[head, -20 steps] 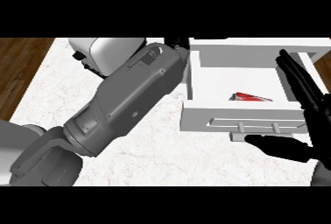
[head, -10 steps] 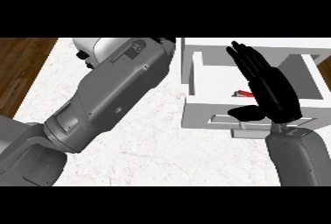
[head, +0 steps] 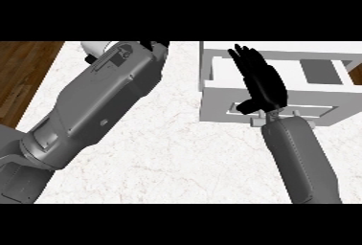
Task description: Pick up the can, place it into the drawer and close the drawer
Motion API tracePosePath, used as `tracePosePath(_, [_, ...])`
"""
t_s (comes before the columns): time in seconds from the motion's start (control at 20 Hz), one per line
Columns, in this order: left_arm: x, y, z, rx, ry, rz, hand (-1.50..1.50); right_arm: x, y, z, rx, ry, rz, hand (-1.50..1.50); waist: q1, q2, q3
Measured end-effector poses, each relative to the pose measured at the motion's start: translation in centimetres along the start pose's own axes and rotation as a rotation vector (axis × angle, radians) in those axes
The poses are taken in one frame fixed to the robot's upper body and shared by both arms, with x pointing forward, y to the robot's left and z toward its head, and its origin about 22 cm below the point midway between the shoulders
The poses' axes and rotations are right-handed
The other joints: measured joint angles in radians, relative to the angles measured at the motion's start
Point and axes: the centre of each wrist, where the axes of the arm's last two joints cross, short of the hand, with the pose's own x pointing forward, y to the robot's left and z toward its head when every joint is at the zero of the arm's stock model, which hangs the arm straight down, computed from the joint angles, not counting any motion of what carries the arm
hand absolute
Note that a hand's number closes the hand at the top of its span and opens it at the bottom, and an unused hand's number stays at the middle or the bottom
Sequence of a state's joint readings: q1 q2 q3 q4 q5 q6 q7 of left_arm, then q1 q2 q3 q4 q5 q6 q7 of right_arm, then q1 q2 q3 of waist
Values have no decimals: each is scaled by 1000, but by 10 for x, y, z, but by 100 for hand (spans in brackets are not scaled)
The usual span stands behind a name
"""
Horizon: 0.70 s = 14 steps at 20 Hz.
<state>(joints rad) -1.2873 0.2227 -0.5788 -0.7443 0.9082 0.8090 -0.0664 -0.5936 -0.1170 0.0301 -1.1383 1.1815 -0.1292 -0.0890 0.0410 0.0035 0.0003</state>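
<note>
The white drawer (head: 212, 79) stands out from the counter's upper right, its front panel and handle (head: 314, 114) facing me. My right hand (head: 265, 88) lies over the drawer's front and inside, open, with straight fingers pointing away from me and the thumb near the front panel. No can shows: the hand covers the part of the drawer where it would lie. My left forearm (head: 106, 103) crosses the counter from the lower left to the top centre. Only a black sliver of the left hand (head: 157, 45) shows at the top edge.
The white marble counter (head: 184, 158) fills the middle and lower view. Its left edge borders a brown wooden floor (head: 28, 72). A grey patch (head: 322, 72) shows inside the drawer at the right.
My right hand swung from the drawer's right side over its middle. The red can in the drawer is now covered. The drawer front sits higher in the view.
</note>
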Motion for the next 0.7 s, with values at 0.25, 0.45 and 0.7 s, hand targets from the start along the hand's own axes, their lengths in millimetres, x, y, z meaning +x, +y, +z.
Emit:
tracePosePath(0.25, [2,18,2,5,-4,-4,-150,-13,14,-17,-35,10,78,-150,10,-9,-10])
tracePosePath(0.45, [7,26,2,9,1,-9,-150,-19,20,-28,-63,13,117,-150,12,-10,-14])
tracePosePath(0.7, [16,41,2,5,-3,3,-150,-28,24,-38,-109,32,141,-150,24,-8,-15])
